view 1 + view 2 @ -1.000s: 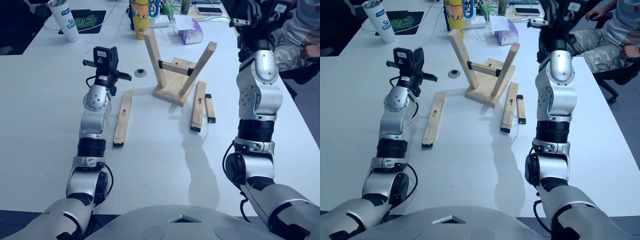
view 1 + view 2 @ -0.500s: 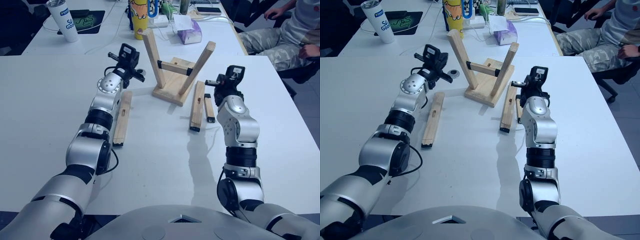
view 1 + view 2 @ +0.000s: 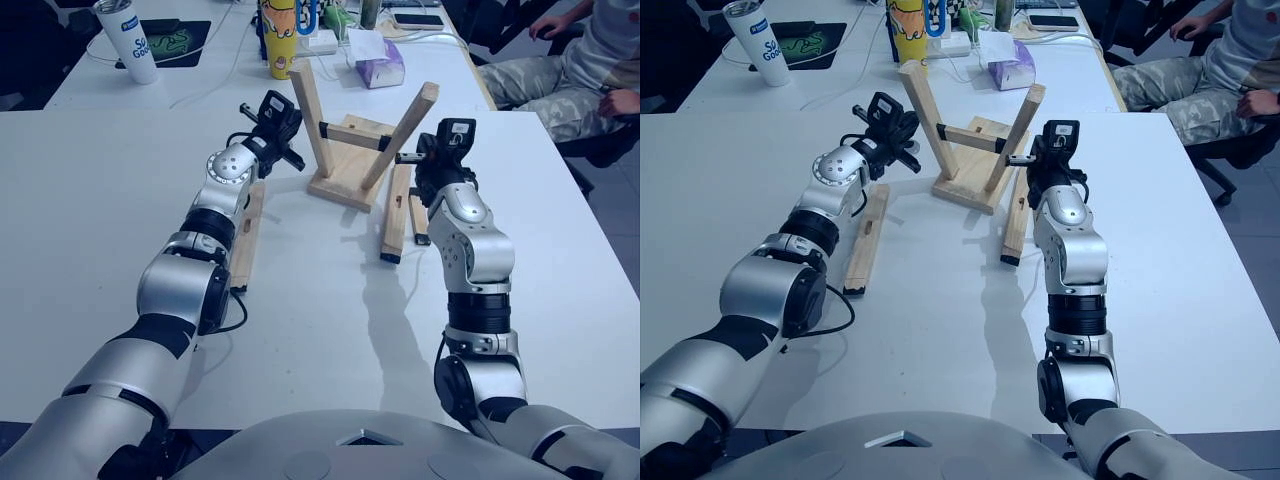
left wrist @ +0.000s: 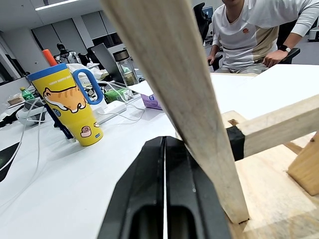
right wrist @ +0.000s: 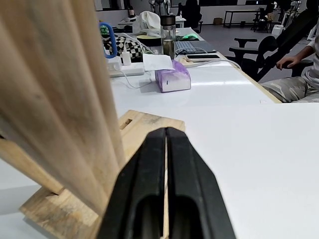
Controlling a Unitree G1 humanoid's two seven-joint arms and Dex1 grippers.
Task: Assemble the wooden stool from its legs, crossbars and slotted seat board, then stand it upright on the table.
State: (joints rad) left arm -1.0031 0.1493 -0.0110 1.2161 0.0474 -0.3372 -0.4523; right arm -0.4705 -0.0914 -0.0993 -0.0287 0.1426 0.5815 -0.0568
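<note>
The seat board (image 3: 345,185) is seen lying underside-up toward the far edge of the white table (image 3: 90,200), with two legs standing slanted in it: a left leg (image 3: 311,115) and a right leg (image 3: 402,135), joined by a crossbar (image 3: 352,135); beyond that edge a yellow mug (image 3: 281,38) and a tissue pack (image 3: 380,70) are crowded close. Wide bare tabletop is left on the near side and to the far left. A loose leg (image 3: 245,235) is laid flat under the left forearm; another loose leg (image 3: 396,212) and a short crossbar (image 3: 418,225) are laid side by side just right of the board. The left arm is stretched forward and inward, and the left gripper (image 4: 164,144) is held pressed together, empty, just beside the left leg's upper half; the right arm is bent upward at the elbow, and the right gripper (image 5: 166,134) is likewise closed on nothing, close beside the right leg.
</note>
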